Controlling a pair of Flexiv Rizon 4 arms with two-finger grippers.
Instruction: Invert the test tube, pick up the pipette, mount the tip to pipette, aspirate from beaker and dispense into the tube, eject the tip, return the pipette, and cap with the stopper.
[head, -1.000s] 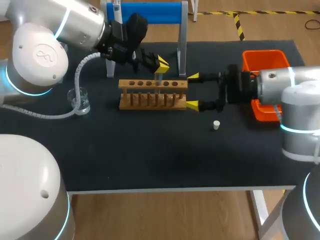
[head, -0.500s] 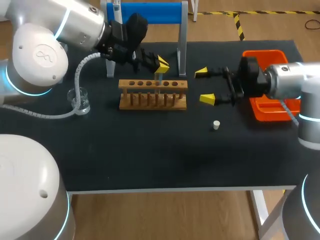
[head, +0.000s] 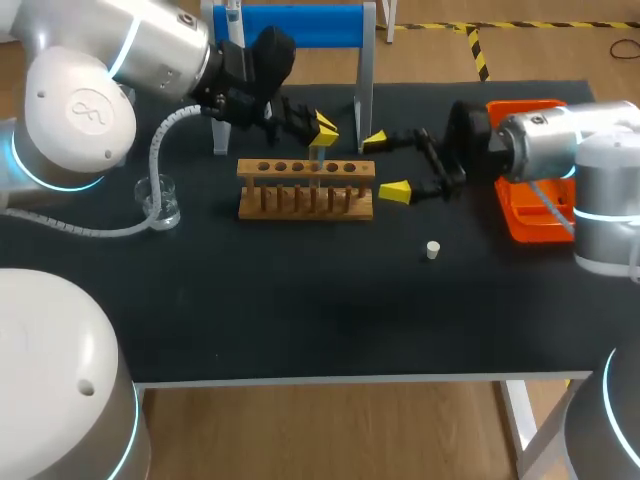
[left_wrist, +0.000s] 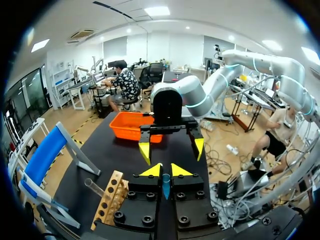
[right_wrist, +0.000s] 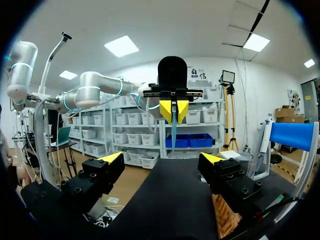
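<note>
Black table (head: 300, 315) carries rack (head: 305, 190), beaker (head: 160, 200), stopper (head: 432, 250) (white) and orange bin (head: 520, 222).

This was a laboratory set up for robot work. A black-topped table (head: 300, 310) carried chemistry ware: a wooden test tube rack (head: 306, 190) with a row of holes, a clear glass beaker (head: 160, 200), a small white stopper (head: 432, 250) and an orange plastic bin (head: 515, 215). A pipette tip (head: 317, 163) hung over the rack. Two grey robot arms, the left arm (head: 110, 70) and the right arm (head: 560, 150), came in over the table from either side.

A wooden rack (head: 300, 172) stands well apart from an orange bin (head: 515, 220) to its right.
</note>
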